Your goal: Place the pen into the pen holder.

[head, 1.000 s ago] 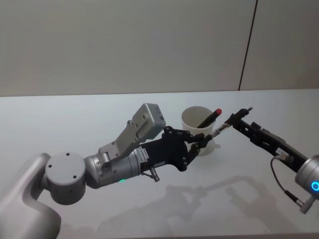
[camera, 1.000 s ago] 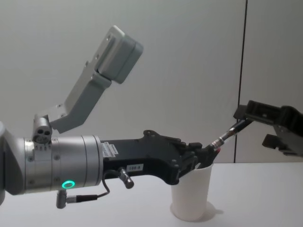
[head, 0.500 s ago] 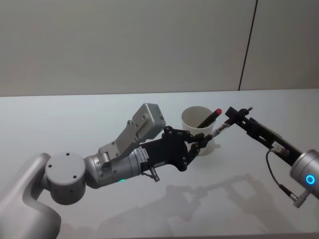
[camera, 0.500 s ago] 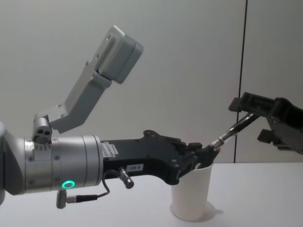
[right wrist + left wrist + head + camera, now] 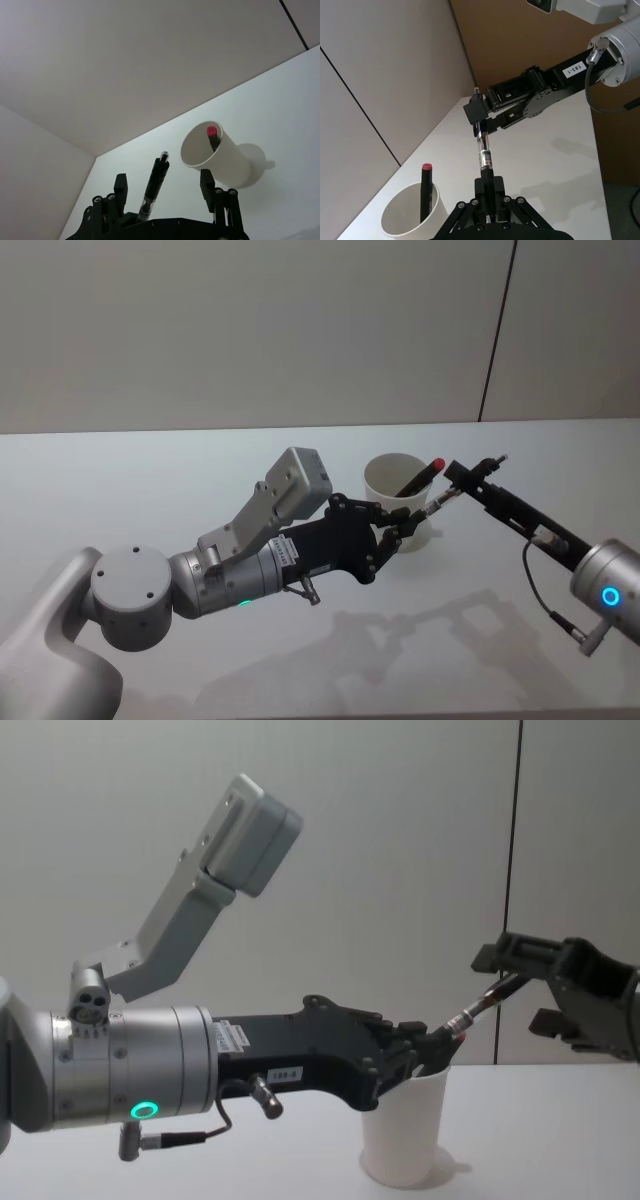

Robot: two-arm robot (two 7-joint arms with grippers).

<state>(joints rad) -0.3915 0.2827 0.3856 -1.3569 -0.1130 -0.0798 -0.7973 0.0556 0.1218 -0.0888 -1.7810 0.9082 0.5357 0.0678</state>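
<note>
Left gripper clamps the slim black-and-clear pen at its lower end — beside the white paper cup pen holder. Beyond, right gripper, fingers spread, straddles the pen's upper tip. A red-capped marker stands inside the holder.

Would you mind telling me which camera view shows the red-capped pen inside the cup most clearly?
The left wrist view: the red-capped pen stands full-length against the inside of the white cup. The head view shows it leaning on the right rim, the right wrist view mostly its red end, and in the chest view I cannot pick it out.
</note>
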